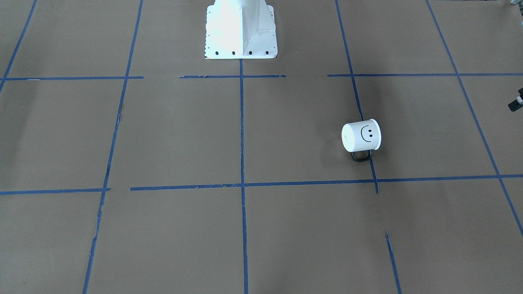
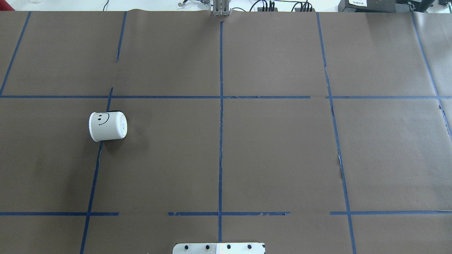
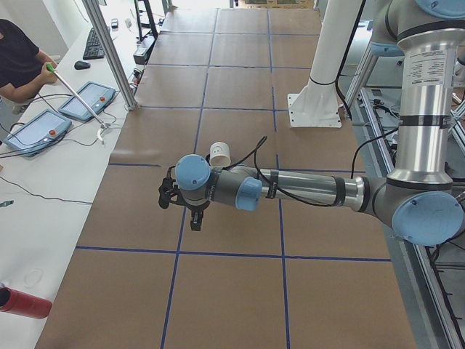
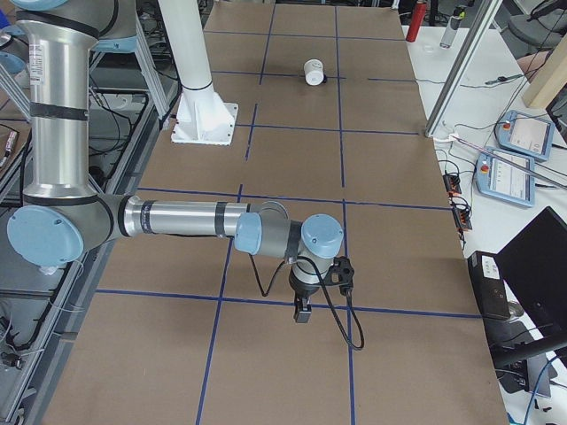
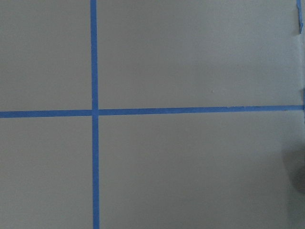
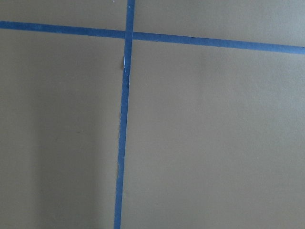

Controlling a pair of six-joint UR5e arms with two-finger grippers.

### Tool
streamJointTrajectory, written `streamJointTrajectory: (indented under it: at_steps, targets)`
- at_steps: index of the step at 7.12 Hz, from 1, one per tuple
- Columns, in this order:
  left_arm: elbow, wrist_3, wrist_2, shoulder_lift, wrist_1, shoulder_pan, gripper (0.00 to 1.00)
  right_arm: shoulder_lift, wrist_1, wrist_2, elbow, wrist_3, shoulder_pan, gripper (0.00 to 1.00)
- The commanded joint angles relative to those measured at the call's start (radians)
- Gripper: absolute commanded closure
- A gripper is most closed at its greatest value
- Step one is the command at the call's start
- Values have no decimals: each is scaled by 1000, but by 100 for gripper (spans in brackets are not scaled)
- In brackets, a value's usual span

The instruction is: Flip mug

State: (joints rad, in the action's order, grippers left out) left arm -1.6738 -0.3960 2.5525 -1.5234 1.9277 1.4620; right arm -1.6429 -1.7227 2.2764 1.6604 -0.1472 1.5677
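- My left gripper (image 3: pixel 196 222) hangs over the table (image 2: pixel 282 158) near its left end, with the fingers pointing down. It touches nothing. Only the side view shows it, and its jaws are wide open. I see nothing held in them.
- My right gripper (image 4: pixel 303 312) hangs the same way above the right end of the table. It too is wide open, and I see nothing in it.
- Both my wrist cameras show only brown paper (image 6: pixel 214 143) and blue tape lines (image 5: pixel 93 114). No fingers and no mug appear there.
- The mug (image 2: pixel 107 126) lies on its side in the left half of the table, about midway between my edge and the far edge. It is closer to the middle than to the left end. It is near my left gripper and well apart from my right one.
- Its mouth faces the left end and its flat bottom faces the middle. The handle (image 1: pixel 361 156) is on the side toward the far edge, low by the paper.
- I judge the mug light and stiff, with a smooth skin that can slip between my pads. It may roll toward my edge if I push it, and I think hard knocks could chip it.
- I think the best hold is on the wall at the mouth, one finger inside and one outside. The thin handle seems a poor place to hold.
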Motion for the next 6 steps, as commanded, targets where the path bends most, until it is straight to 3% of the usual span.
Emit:
streamJointTrajectory:
  at_steps: [1, 3, 4, 6]
  targets:
    - [11, -375, 0, 6, 316, -130, 0, 0, 0, 0, 1, 0, 0, 0]
    - [103, -739, -24, 2, 707, -216, 0, 0, 0, 0, 1, 0, 0, 0]
    - [162, -867, -103, 0, 908, -271, 0, 0, 0, 0, 1, 0, 0, 0]
    - [172, -1074, -251, -21, 1069, -403, 0, 0, 0, 0, 1, 0, 0, 0]
